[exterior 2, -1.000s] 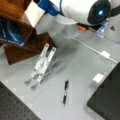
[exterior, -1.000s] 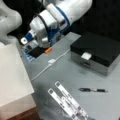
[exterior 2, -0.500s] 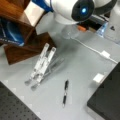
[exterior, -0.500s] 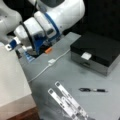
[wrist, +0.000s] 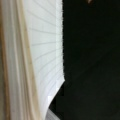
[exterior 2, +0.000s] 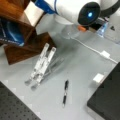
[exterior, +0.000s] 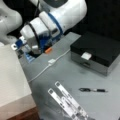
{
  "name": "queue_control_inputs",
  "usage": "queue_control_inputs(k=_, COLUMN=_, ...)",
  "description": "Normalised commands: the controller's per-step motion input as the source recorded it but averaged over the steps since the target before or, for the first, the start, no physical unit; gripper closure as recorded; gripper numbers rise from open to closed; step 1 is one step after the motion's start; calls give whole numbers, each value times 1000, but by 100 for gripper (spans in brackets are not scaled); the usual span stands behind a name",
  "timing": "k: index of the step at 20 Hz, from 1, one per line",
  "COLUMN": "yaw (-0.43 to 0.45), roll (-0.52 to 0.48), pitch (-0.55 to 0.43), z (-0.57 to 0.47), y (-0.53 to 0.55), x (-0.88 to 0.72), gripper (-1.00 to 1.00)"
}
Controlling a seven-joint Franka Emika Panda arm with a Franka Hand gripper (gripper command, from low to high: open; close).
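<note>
1. While the gripper (exterior: 18,46) hung at the far left, just beside the big white cardboard box (exterior: 10,80), its jaws' state could not be told.
2. A slim black pen (exterior: 93,89) lay well apart, near right.

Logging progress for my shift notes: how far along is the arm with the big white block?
Done: nothing visibly; the black pen, clear plastic stand and black box lie apart from the arm. In hand: the gripper sits at the edge of the big white block, its white face filling the left half of the wrist view. Left: no grasp shows, so likely everything.
</note>
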Motion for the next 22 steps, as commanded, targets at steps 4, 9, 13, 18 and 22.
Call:
queue_control_inputs(k=4, yaw=53, roll=25, pitch=-37, z=-95, y=-68, x=-273, gripper=-100)
queue_control_inputs(k=9, yaw=90, roll=45, pitch=-64, z=-207, y=-137, x=-374, gripper=-100)
queue_control_inputs(k=13, yaw=133, roll=64, pitch=-98, z=-241, y=-141, x=-409, gripper=-100)
queue_control_inputs(k=18, yaw=158, roll=90, pitch=-137, z=-87, y=-85, x=-349, gripper=-100)
queue_control_inputs(k=22, yaw=139, roll=88, pitch=-150, z=80, y=15, x=-233, gripper=-100)
